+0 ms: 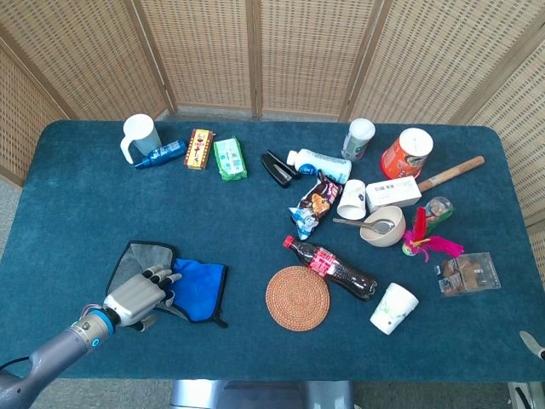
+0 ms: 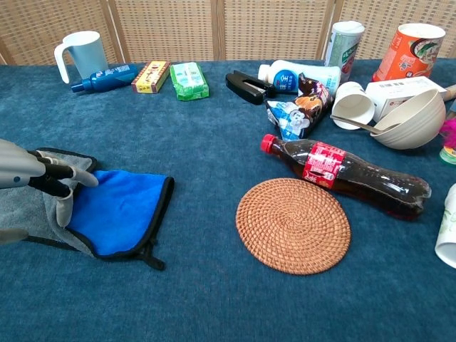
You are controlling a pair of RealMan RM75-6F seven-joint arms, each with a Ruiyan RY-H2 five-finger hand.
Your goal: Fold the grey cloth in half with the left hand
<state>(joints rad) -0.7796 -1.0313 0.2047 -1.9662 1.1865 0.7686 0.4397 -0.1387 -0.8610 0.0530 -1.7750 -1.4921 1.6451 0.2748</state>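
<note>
Grey cloth [image 1: 146, 256] under left robot hand [image 1: 136, 296]

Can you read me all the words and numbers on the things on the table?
None can be read for sure.
Cola bottle: red label with white script, too blurred to read.
Orange tub: print too blurred.
White box: small dark print, too small.
White lying bottle: blue characters, too blurred.
Snack bag, green packet, yellow-red box, blue bottle: print too small.

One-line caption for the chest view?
Left hand over the grey cloth, blue underside exposed, beside a woven coaster.
</note>
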